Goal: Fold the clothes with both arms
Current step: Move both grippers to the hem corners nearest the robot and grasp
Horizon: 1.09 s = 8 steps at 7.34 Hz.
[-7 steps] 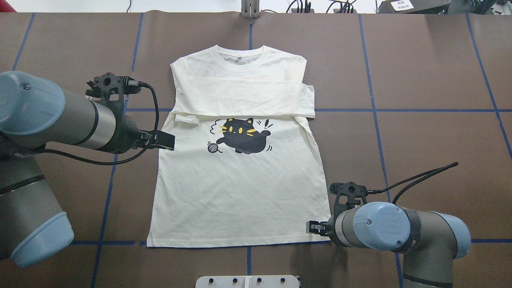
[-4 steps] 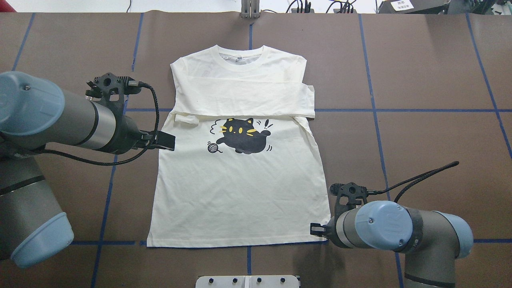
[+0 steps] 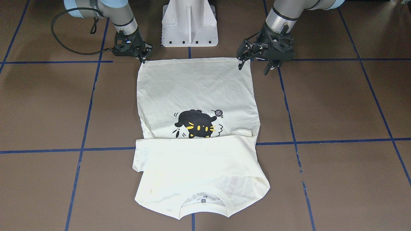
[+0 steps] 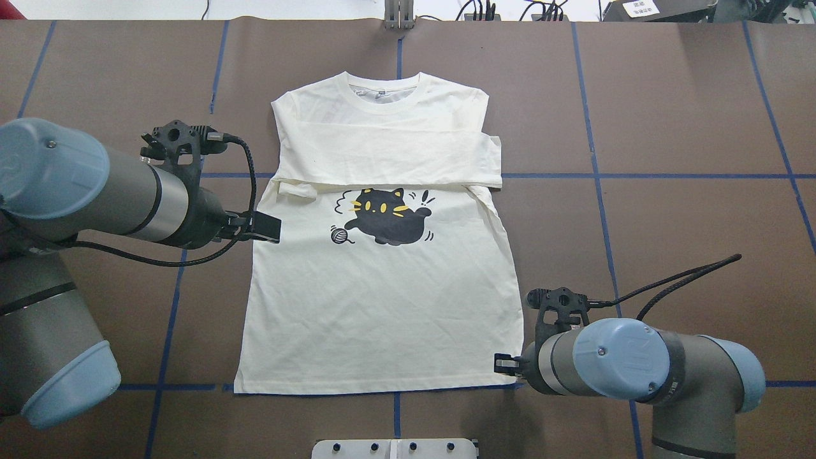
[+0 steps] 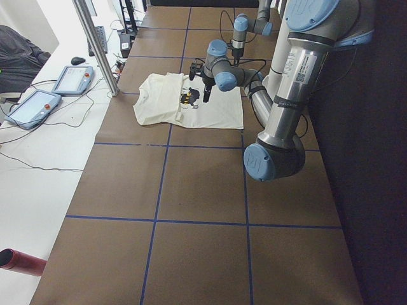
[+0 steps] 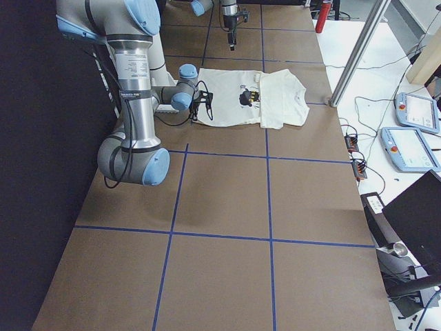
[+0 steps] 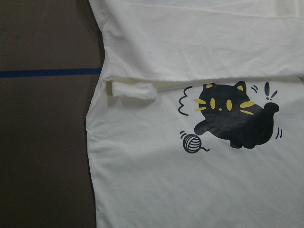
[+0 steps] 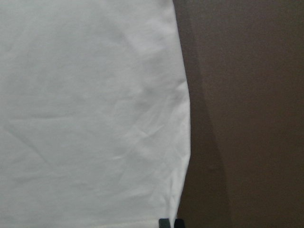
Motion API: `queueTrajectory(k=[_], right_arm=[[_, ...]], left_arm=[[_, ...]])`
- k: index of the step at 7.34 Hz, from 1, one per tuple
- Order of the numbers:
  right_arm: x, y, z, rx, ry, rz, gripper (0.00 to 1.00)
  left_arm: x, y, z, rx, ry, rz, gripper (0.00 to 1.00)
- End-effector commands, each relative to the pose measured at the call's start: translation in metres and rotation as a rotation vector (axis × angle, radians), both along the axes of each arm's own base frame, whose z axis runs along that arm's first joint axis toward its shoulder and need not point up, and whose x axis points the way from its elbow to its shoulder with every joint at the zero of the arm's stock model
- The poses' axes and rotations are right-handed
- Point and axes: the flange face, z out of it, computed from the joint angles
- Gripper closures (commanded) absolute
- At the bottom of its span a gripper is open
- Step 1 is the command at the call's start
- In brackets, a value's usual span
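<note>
The cream-white T-shirt lies flat on the brown table, neckline at the far side, both sleeves folded across the chest above the black cat print. My left gripper is open and empty, hovering above the shirt's left edge; its wrist view looks down on the cat print. My right gripper is low at the near right hem corner. Its fingertips are close together with the shirt's edge between them.
The white pedestal base stands just behind the hem. A metal bracket sits at the table's far edge. Blue tape lines cross the table. Teach pendants lie on a side table beyond it.
My left gripper has stayed in place above the shirt's left edge. My right arm has shifted a little to the right at the hem corner. The shirt has not moved.
</note>
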Motion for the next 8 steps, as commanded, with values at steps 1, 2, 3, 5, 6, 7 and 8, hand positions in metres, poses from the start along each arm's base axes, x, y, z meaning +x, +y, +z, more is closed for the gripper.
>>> queueTrajectory(k=[1,2,3,5,6,7,8], right_arm=[[0.022,-0.004,-0.015,0.004,-0.037,0.014,1.0],[0.026,-0.003,-0.017,0.009,-0.047,0.016,1.0],[0.026,-0.004,-0.018,0.011,-0.049,0.019,1.0],[0.026,-0.007,-0.022,0.015,-0.057,0.024,1.0],[0.027,-0.009,-0.023,0.015,-0.06,0.029,1.0],[0.027,-0.01,-0.023,0.016,-0.061,0.032,1.0],[0.028,-0.011,-0.023,0.015,-0.061,0.032,1.0]], left_arm=[[0.052,0.054,0.013,-0.253,0.014,-0.051,0.0],[0.085,0.1,0.016,-0.291,-0.01,-0.063,0.0],[0.09,0.119,0.039,-0.333,-0.05,-0.076,0.01],[0.093,0.14,0.077,-0.358,-0.126,-0.085,0.08],[0.091,0.143,0.093,-0.365,-0.156,-0.088,0.12],[0.096,0.15,0.111,-0.369,-0.189,-0.075,0.13],[0.102,0.154,0.118,-0.361,-0.188,-0.079,0.13]])
